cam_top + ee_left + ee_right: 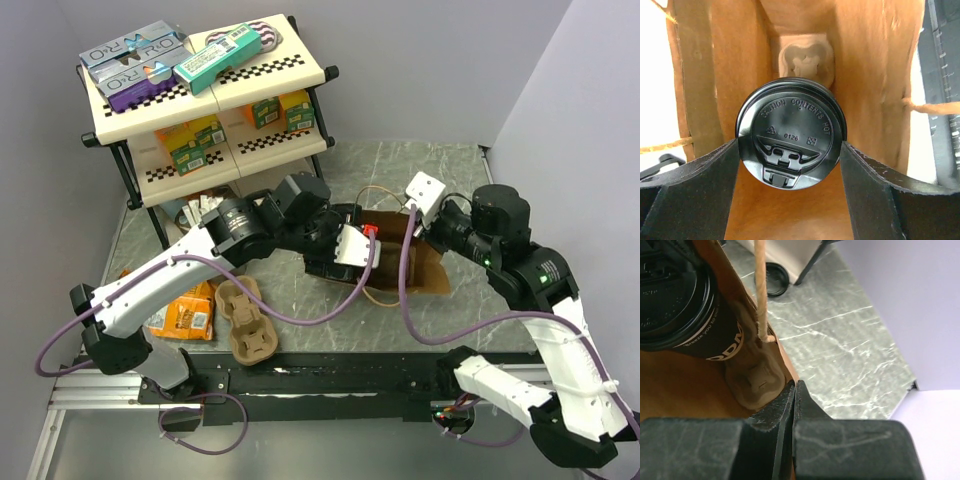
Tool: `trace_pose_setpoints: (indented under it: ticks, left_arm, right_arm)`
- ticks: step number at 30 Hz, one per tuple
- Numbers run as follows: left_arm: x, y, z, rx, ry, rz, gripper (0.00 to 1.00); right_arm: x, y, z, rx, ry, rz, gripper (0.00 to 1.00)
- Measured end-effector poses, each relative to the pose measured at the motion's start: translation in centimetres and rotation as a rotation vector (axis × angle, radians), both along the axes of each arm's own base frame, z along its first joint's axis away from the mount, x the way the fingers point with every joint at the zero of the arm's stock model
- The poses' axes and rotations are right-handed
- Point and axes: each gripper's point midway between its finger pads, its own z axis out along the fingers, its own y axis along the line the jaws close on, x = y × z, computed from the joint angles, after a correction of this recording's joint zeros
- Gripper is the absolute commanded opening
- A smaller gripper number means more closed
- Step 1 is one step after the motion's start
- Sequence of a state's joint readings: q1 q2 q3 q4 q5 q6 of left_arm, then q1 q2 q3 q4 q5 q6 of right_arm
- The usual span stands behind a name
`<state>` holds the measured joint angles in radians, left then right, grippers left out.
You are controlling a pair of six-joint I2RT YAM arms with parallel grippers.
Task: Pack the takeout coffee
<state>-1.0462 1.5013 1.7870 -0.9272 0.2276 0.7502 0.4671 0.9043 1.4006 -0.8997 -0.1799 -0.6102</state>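
- Pale lilac walls (450, 60) close in the workspace at the back and on both sides.
- The table (420, 170) has a grey-green marbled top. The two arms reach in from its near edge.
- A two-tier shelf (300, 70) with checkered edges stands at the back left, loaded with boxes.
- A brown paper bag (432, 268) sits mid-table between the two wrists. Whether it stands fully upright, I cannot tell.
- A pulp cup carrier (245, 320) lies on the table near the left arm, beside orange packets (185, 315).
- The left gripper (790, 146) is spread wide, its fingers pressed against opposite sides of the cup's lid, holding it.
- The right gripper (795, 390) is pinched flat on the bag's rim, just below a twine handle (761, 290).
- The takeout coffee (790, 130) is inside the bag. Its long axis runs down the bag's depth, with the base toward a pulp tray (805, 60) at the bottom.
- Its black lid (790, 107) faces the bag's mouth, and the sip tab is on the side nearest the left wrist camera.
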Motion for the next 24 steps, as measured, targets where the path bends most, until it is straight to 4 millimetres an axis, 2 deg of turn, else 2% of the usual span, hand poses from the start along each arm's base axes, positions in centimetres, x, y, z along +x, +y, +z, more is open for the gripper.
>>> trace_pose_setpoints:
  ticks: [3,7,10,14,24]
  left_arm:
    - [0.7,0.3,-0.9,0.034,-0.044,0.001,0.01]
    - [1.4,0.7,-3.9,0.108,-0.066,0.008,0.01]
    - [1.8,1.3,-6.1,0.167,-0.07,0.02,0.01]
    - [2.4,1.6,-7.9,0.205,-0.083,0.043,0.01]
    - [3.0,1.7,-12.1,0.283,-0.159,0.018,0.01]
  right_arm:
    - [0.7,0.4,0.3,-0.013,-0.023,0.008,0.0]
    - [0.7,1.9,-0.5,-0.035,-0.025,0.064,0.0]
    - [-0.1,2.7,-2.7,-0.048,0.001,0.099,0.0]
    - [-1.2,2.8,-4.9,-0.046,0.018,0.113,0.0]
    - [-2.9,3.5,-5.0,0.03,0.049,0.133,0.0]
